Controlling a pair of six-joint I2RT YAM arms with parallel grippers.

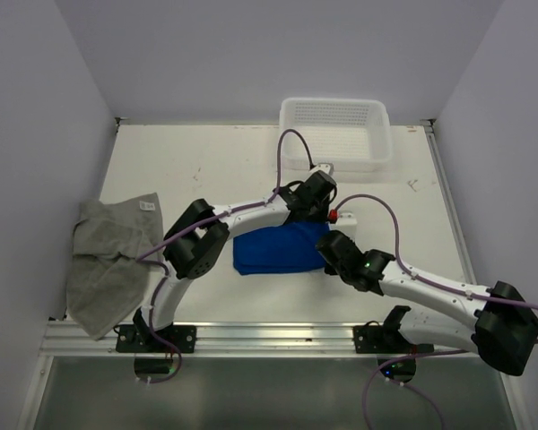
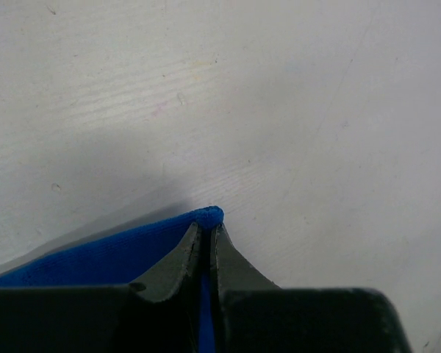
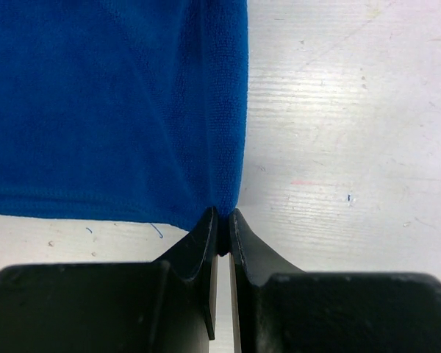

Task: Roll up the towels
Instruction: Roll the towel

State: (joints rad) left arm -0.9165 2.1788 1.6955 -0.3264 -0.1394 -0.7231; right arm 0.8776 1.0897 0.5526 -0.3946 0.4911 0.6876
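Note:
A blue towel (image 1: 278, 251) lies folded flat in the middle of the table. My left gripper (image 1: 321, 208) is shut on its far right corner; in the left wrist view the blue towel (image 2: 95, 259) pokes out past the gripper (image 2: 208, 229) tips. At the near right corner my right gripper (image 1: 327, 255) is also shut on the cloth, and the right wrist view shows the gripper (image 3: 222, 220) pinching the blue towel (image 3: 110, 110) at its corner. A grey towel (image 1: 108, 264) with a small white tag lies crumpled at the table's left edge, partly hanging over it.
A white perforated basket (image 1: 334, 134) stands at the back right of the table (image 1: 206, 161). A small white camera mount with a red spot (image 1: 342, 216) sits on the right arm. Walls close in on both sides, and a metal rail (image 1: 269, 336) runs along the near edge.

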